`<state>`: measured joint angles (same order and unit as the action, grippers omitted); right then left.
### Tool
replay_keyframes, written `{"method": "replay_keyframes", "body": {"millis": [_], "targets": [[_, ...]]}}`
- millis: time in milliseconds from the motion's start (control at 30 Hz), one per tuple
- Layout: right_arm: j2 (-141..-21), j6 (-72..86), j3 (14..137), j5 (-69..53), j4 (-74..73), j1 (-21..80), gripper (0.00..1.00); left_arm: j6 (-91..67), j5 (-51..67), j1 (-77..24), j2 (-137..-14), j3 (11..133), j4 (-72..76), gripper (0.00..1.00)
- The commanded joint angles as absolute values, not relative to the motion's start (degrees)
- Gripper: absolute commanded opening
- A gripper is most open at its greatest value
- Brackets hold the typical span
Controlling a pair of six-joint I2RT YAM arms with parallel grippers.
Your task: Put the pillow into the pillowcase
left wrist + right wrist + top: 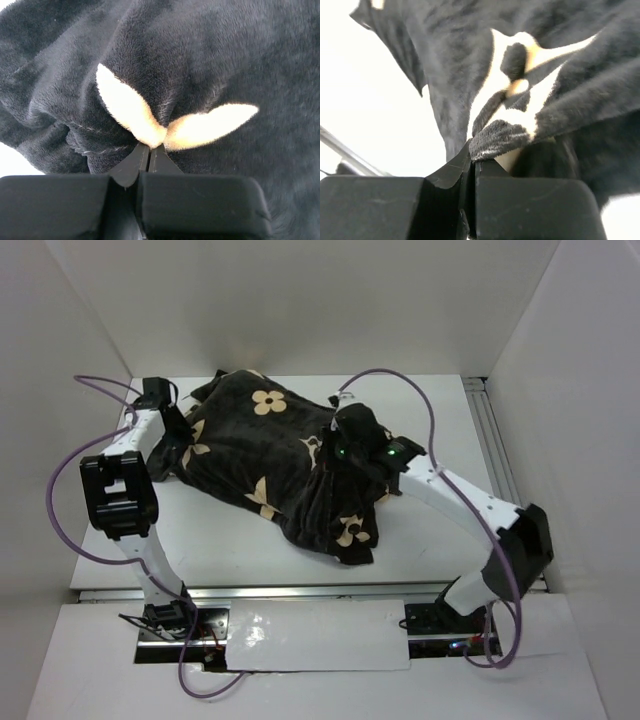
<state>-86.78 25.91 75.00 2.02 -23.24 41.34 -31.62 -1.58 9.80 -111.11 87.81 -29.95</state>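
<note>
The pillowcase point(260, 455) lay crumpled across the table point(220, 530), reaching from near the far left corner to the middle, with one end trailing toward the near edge. The left gripper point(150, 147) had its jaws pinched together on a plush fold at the pillowcase's left end, right below two tan petals. The right gripper point(472, 159) was clamped on a bunched fold on the pillowcase's right side.

The top camera looks down over the whole surface point(230, 530); both wrist cameras face the shared pillowcase point(250, 440) closely.
</note>
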Motion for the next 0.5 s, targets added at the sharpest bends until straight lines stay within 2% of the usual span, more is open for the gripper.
{"method": "replay_keyframes", "body": {"millis": [0, 167, 367, 400, 433, 467], "targets": [[-75.36, 30.13, 75.33, 3.68, -31.71, 40.61, 0.00, -31.03, -2.99, 11.77, -110.31, 85.35, -29.27, 0.00], [-67.42, 32.60, 67.88, 5.80, -39.46, 36.75, 0.00, -32.07, -5.01, 12.83, -109.69, 85.34, -29.27, 0.00], [-66.26, 35.24, 56.87, 6.42, -40.07, 32.88, 0.00, -32.61, -5.54, 15.29, -109.69, 87.01, -32.07, 0.00], [-66.27, 35.24, 56.17, 5.28, -40.86, 32.35, 0.06, -32.61, -5.54, 15.29, -110.21, 87.01, -32.08, 0.00], [-67.14, 35.24, 56.16, 4.32, -41.74, 31.65, 0.25, -32.61, -5.54, 15.29, -110.21, 87.62, -32.60, 0.00], [-67.15, 35.24, 56.16, 4.31, -44.10, 31.64, 0.52, -32.61, -5.54, 15.29, -110.82, 88.41, -33.13, 0.00]]}}
